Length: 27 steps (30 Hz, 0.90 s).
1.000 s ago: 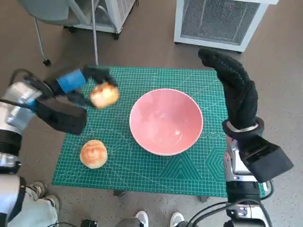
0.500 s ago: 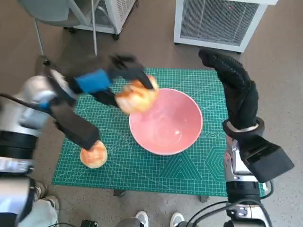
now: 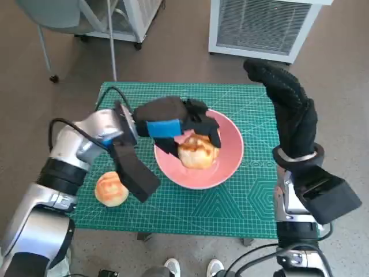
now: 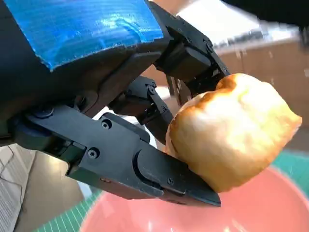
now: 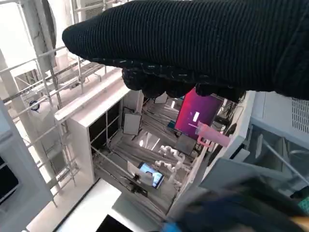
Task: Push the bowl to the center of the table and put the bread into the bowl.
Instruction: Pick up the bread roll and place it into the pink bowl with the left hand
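Note:
A pink bowl (image 3: 228, 158) stands near the middle of the green mat (image 3: 230, 208). My left hand (image 3: 176, 124) reaches over its left rim and holds a golden bread roll (image 3: 197, 151) above the bowl. In the left wrist view the roll (image 4: 231, 137) is pinched between the black fingers (image 4: 159, 171), with the bowl's pink inside (image 4: 251, 208) below. A second roll (image 3: 111, 188) lies on the mat at the front left. My right hand (image 3: 288, 109), in its black glove (image 5: 193, 43), is raised upright beside the bowl's right side, fingers extended, holding nothing.
A white grilled cabinet (image 3: 262, 26) stands on the floor behind the table. Chair legs (image 3: 109, 34) and another white unit sit at the back left. The table's front edge (image 3: 190, 234) runs just below the mat.
My left hand has carried the roll from the mat's left side rightward over the bowl's rim. The right hand has stayed upright in place.

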### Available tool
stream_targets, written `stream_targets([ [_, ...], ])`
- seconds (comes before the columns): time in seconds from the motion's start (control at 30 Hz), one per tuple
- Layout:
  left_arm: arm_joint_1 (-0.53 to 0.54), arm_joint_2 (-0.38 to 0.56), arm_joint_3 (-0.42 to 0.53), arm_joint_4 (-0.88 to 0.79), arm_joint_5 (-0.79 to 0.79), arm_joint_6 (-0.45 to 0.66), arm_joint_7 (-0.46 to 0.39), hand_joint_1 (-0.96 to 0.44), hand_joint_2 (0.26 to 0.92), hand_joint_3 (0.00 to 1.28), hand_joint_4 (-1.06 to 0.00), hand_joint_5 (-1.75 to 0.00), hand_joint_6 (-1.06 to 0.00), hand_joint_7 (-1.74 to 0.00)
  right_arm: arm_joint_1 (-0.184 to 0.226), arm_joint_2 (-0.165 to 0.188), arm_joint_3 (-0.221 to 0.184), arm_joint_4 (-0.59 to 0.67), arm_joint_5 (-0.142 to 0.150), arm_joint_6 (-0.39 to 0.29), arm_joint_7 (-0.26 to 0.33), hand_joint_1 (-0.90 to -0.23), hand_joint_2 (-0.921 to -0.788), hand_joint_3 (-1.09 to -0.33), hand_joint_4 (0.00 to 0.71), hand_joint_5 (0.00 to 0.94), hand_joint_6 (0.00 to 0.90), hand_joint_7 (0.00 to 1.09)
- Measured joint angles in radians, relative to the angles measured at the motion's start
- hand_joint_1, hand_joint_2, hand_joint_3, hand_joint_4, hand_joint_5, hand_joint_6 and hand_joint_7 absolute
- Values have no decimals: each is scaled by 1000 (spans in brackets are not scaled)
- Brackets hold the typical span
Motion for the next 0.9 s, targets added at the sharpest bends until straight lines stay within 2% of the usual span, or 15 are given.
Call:
stream_targets([
  [0.1, -5, -10, -11, 24, 14, 13, 6, -2, 921, 89, -675, -1141, -592, -1239, 4, -1, 0, -6, 0, 7, 0, -669, -921, -844, 260, 0, -1, 655],
  [0.17, -7, -16, -14, 35, 14, 22, 4, -2, 921, 145, -626, -1211, -514, -1294, 6, -2, 0, -12, 0, 10, 0, -669, -921, -844, 259, 0, -1, 655],
  [0.2, -7, -20, -14, 42, 8, 28, -3, -33, 916, 141, -576, -1094, -459, -1177, 8, -2, -1, -16, 0, 12, 0, -669, -921, -844, 259, 0, -1, 655],
  [0.27, -5, -28, -13, 50, -8, 46, -27, -118, 914, 91, -522, -580, -394, -692, 9, -3, -1, -21, 0, 14, 0, -669, -921, -845, 259, 0, -1, 654],
  [0.3, -2, -30, -12, 50, -18, 56, -42, -151, 910, 65, -473, -386, -355, -521, 10, -4, -1, -23, 0, 14, 0, -669, -921, -845, 259, 0, -1, 654],
  [0.33, 3, -34, -9, 48, -38, 73, -67, -194, 901, 44, -385, -247, -303, -391, 10, -4, -1, -24, 0, 15, 0, -669, -921, -845, 259, 0, -1, 655],
  [0.43, 25, -41, 3, 26, -86, 130, -140, -302, 887, 17, -235, -81, -220, -223, 12, -4, -2, -29, 0, 15, 0, -668, -921, -845, 259, 0, -1, 655],
  [0.53, 52, -42, 11, -10, -122, 187, -217, -399, 887, 10, -159, -26, -173, -156, 12, -5, -3, -30, 0, 15, 0, -666, -921, -845, 258, 0, -1, 655],
  [0.67, 89, -33, 26, -84, -171, 251, -316, -476, 892, 8, -110, -5, -145, -125, 13, -5, -4, -33, -1, 16, -1, -666, -921, -846, 257, 0, -1, 654],
  [0.9, 147, 3, 90, -223, -291, 332, -452, -500, 891, 4, -89, -1, -138, -114, 13, -4, -4, -35, -3, 16, -3, -667, -921, -845, 258, 1, -1, 649],
])
